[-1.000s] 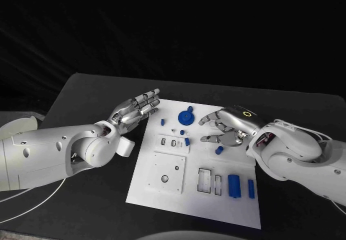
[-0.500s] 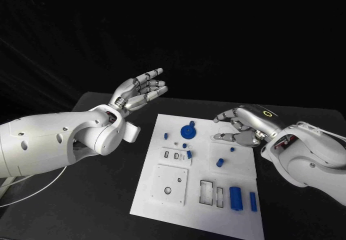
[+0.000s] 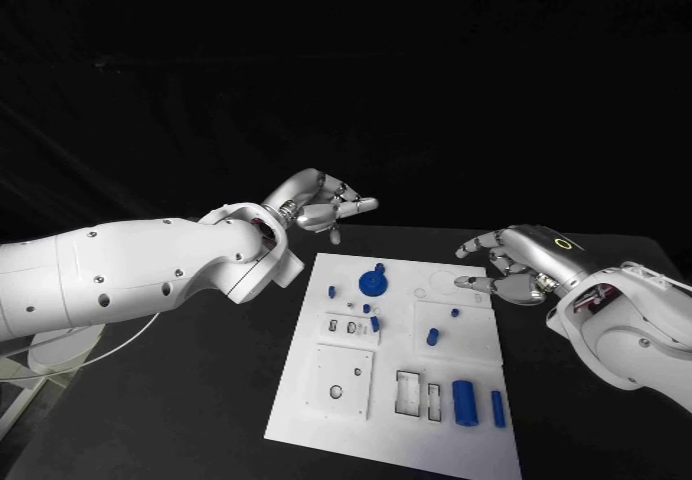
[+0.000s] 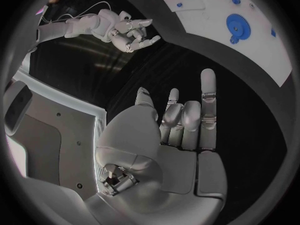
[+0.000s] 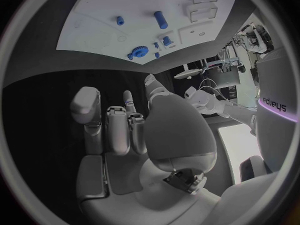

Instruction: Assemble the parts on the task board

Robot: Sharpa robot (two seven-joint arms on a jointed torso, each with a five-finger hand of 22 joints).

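The left hand (image 3: 320, 208) hangs above the task board's (image 3: 397, 425) far left corner, fingers loosely curled, holding nothing. The right hand (image 3: 516, 262) hovers over the board's far right edge, fingers parted and bare, across the board from the blue round part (image 3: 374, 282).

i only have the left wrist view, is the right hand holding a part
Observer: No. The right wrist view shows the right hand with its palm bare and no part in its fingers.
Operator: where is it over the board
Observer: In the head view the right hand is raised at the far right corner of the task board.
Operator: any parts i can't see
Observer: Yes. Two long blue bars lie side by side near the board's near right edge.
Operator: and the left hand
Observer: The head view shows the left hand raised beyond the board's far left corner, holding nothing.
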